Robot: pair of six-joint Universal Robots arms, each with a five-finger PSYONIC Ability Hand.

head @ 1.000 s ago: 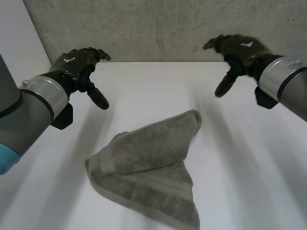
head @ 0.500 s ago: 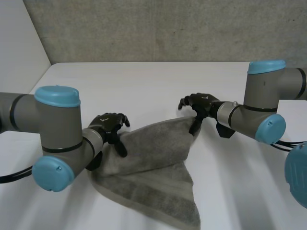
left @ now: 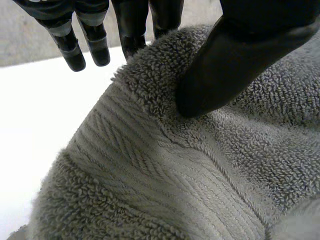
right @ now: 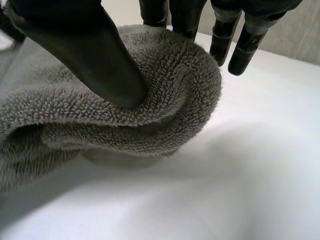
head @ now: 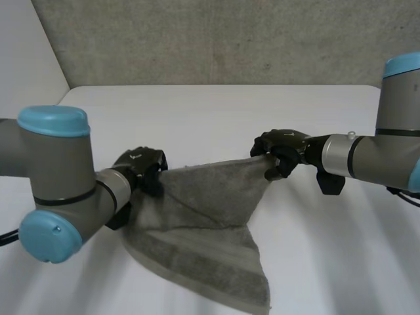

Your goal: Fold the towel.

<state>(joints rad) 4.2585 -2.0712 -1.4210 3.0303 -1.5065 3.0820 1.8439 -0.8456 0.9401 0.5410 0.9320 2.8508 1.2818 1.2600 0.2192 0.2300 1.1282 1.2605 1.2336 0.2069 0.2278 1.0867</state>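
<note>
A grey towel (head: 203, 223) lies folded on the white table (head: 216, 118), its far edge stretched between both hands and raised a little. My left hand (head: 141, 167) pinches the towel's far left corner, and in the left wrist view the thumb (left: 235, 60) presses the towel (left: 200, 165) against the fingers (left: 132, 25) behind it. My right hand (head: 282, 152) pinches the far right corner. In the right wrist view its thumb (right: 85, 55) bears down on the bunched towel (right: 150, 110), with fingers (right: 175, 12) behind the fold. The towel's near corner (head: 259, 298) rests on the table.
A grey concrete wall (head: 216, 39) rises behind the table's far edge. Bare white table surface lies beyond the towel and to either side of it.
Both hands came down from above the table to the towel's far corners and closed on them. The far edge now runs taut between them.
</note>
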